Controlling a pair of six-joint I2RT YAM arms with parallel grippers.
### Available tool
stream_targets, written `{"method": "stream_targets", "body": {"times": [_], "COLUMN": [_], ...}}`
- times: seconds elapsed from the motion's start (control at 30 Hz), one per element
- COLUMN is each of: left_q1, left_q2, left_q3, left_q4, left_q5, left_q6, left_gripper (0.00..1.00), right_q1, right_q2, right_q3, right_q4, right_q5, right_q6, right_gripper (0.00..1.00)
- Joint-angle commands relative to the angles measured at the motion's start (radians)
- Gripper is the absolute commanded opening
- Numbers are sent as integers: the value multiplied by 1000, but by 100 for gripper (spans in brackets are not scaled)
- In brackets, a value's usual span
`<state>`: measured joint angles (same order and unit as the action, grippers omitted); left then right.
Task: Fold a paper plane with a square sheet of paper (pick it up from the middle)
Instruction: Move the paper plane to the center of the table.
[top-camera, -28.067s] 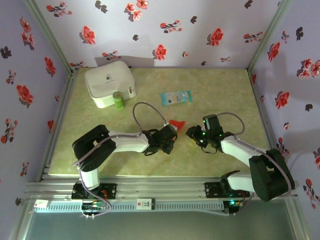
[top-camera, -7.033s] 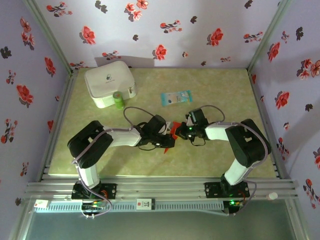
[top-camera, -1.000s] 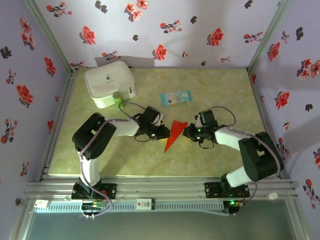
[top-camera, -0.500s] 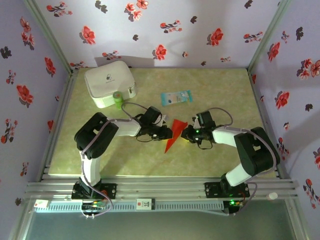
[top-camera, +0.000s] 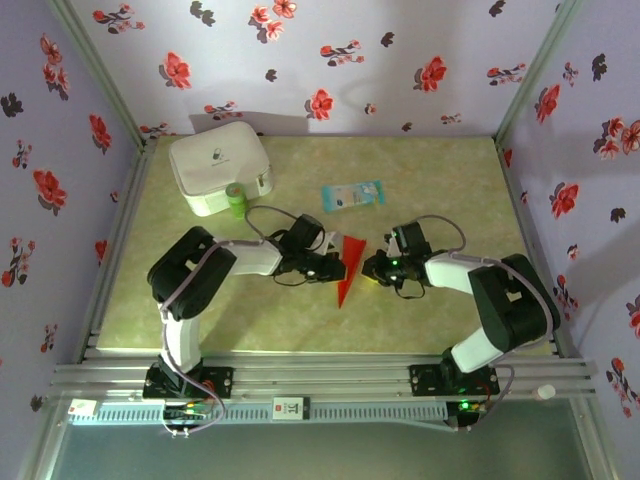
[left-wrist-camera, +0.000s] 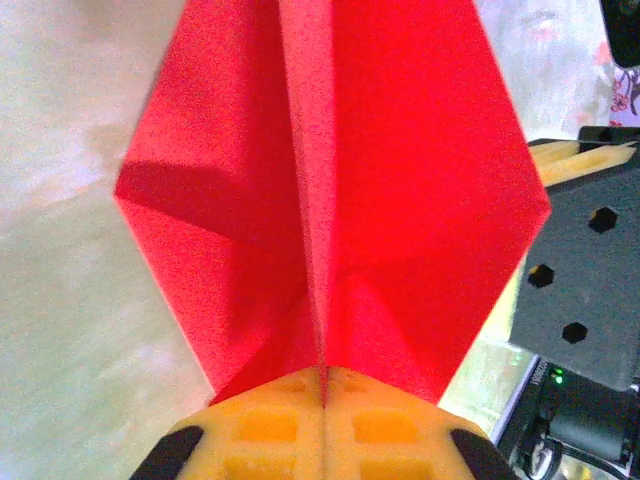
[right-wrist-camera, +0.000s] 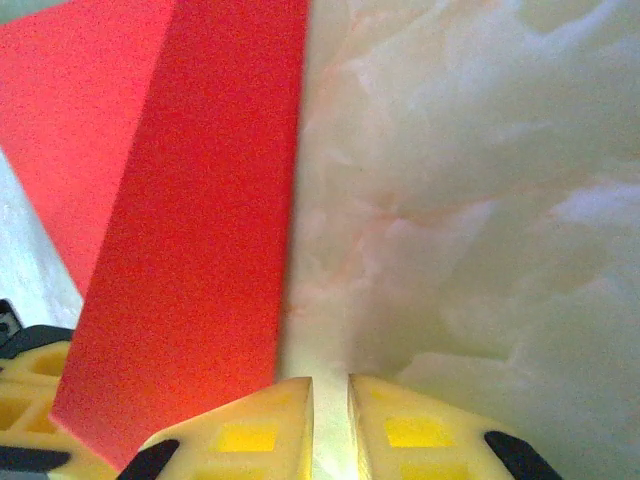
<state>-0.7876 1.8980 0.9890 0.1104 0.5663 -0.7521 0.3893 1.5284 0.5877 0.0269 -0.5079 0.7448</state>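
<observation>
While pinched at the crease: plane at mid tabletop, wings splayed. Left tool pressed together on crease; right tool barely parted, empty, just beside plane. Best practice: hold pinch low and centred; level both wings before release; avoid tugging sideways.

paper plane: bright red, plain, folded into a slim dart.
outline: from above, the wide end lay to the far side and the sharp tip pointed back toward my bases.
crease: one centre fold ran straight out from my left claw, flaps spreading to both sides.
hold: pinched on that crease, my pads pressed together.
place: mid-table.
</observation>
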Motion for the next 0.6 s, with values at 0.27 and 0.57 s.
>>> {"method": "stream_targets", "body": {"times": [0.27,0.57], "left_q1": [-21,-24], "left_q2": [-243,-231], "left_q3": [33,76], "left_q4": [-474,-590], "left_q5": [-569,-641], "left_q6": [40,56], "left_gripper": [4,5], "right_q1": [5,27], "right_q2": [-112,-118], "right_q3": [18,18], "right_q4": [-60,21], "right_q5": [73,-11], "right_q6": [12,37], "right_gripper": [18,21]}}
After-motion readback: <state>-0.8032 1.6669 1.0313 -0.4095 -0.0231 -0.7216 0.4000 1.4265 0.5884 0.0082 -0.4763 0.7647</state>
